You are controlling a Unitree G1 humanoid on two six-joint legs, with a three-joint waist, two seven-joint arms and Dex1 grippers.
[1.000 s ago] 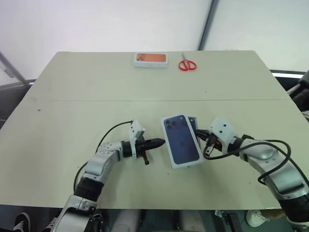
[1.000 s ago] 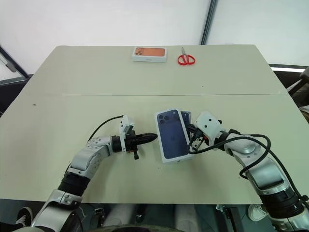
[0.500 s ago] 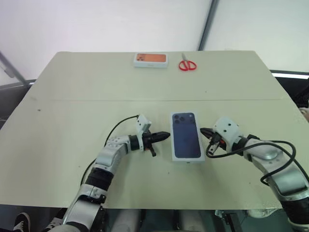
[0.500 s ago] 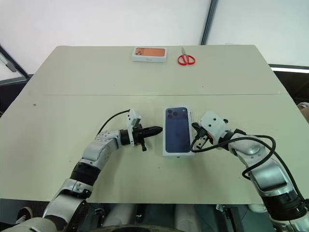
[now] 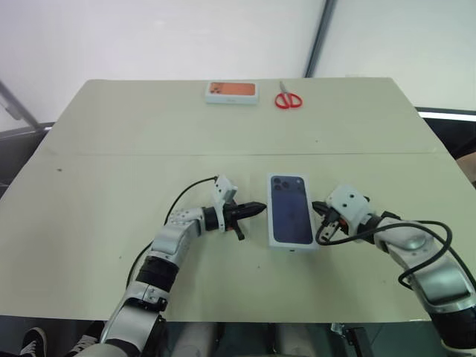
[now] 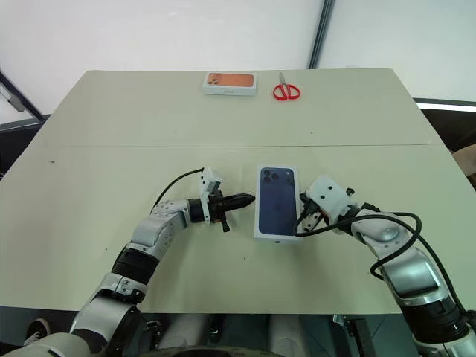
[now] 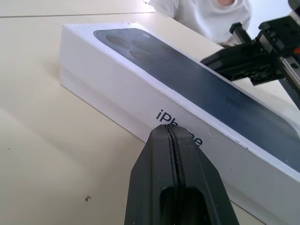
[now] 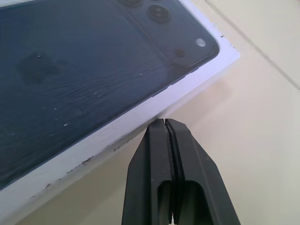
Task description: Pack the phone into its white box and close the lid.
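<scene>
Seeing the white box [image 5: 291,210] closed, lying flat near the table's [image 5: 111,149] front, I hold both grippers pressed together, left gripper [image 5: 258,209] and right gripper [image 5: 317,206] flanking its 2 long sides

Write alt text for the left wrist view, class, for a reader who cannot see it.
The left gripper, its two black fingers shut together, points at the long side of a closed white box printed with a dark blue phone image on top. The box lies on a beige table, and the right gripper sits at its far side.
</scene>
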